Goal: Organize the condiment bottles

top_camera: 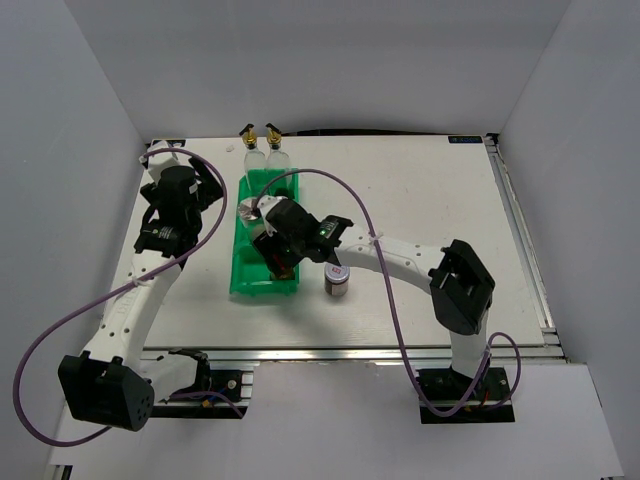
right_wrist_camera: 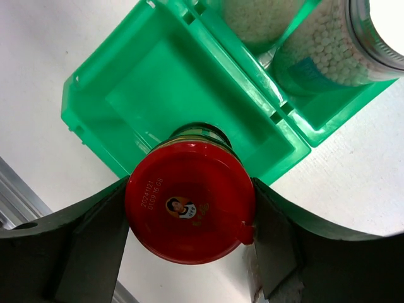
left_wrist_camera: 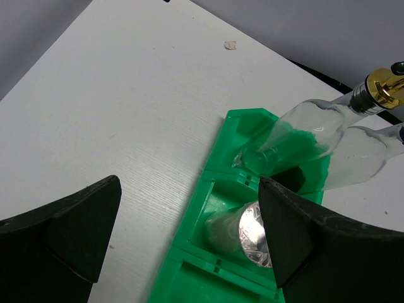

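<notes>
My right gripper [right_wrist_camera: 189,218] is opening around the red-lidded brown jar [right_wrist_camera: 189,208], one finger on each side of its lid, over the near compartment of the green bin [right_wrist_camera: 126,82]. Whether the jar rests on the bin floor I cannot tell. The middle compartment holds the white silver-lidded shaker [left_wrist_camera: 249,233] and the blue-labelled white jar [right_wrist_camera: 328,57]. Two clear glass bottles [left_wrist_camera: 315,126] with gold spouts stand in the far compartment [top_camera: 263,158]. The dark silver-lidded jar [top_camera: 337,280] stands on the table right of the bin. My left gripper [left_wrist_camera: 189,237] hangs open left of the bin [top_camera: 262,280], holding nothing.
The white table [top_camera: 430,220] is walled by grey panels on three sides. A metal rail [top_camera: 350,352] runs along its near edge. Purple cables [top_camera: 385,290] loop off both arms above the table.
</notes>
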`<state>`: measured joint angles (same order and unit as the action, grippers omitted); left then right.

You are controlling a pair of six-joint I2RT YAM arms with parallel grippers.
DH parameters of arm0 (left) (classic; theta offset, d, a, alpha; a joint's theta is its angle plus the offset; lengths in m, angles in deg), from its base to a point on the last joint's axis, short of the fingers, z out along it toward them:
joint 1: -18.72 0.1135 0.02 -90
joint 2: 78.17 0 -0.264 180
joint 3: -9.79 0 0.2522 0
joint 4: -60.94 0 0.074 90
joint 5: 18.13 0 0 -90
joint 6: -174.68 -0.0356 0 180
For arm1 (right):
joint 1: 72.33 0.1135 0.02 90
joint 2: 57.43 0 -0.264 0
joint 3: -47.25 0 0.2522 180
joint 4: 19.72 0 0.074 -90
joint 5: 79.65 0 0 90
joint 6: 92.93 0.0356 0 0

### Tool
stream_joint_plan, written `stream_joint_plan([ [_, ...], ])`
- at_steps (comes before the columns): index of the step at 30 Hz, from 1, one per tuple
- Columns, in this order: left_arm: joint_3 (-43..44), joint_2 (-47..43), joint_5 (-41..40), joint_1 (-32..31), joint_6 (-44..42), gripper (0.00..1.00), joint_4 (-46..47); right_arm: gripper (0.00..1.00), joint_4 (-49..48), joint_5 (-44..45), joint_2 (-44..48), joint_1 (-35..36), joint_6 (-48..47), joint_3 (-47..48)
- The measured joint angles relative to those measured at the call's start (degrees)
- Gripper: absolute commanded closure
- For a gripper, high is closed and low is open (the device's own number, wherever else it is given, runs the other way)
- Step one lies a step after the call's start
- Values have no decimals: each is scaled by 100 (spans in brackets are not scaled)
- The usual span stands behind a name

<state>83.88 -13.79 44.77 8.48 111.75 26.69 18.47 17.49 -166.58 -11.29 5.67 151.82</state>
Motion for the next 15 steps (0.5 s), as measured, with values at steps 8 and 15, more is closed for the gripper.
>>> stream_joint_plan([
  [8,109,0,175,0,-9,2,-31,11,-221,48,2,0,46,20],
  [15,553,-111,527,0,-22,2,-48,10,-179,291,295,0,101,42],
])
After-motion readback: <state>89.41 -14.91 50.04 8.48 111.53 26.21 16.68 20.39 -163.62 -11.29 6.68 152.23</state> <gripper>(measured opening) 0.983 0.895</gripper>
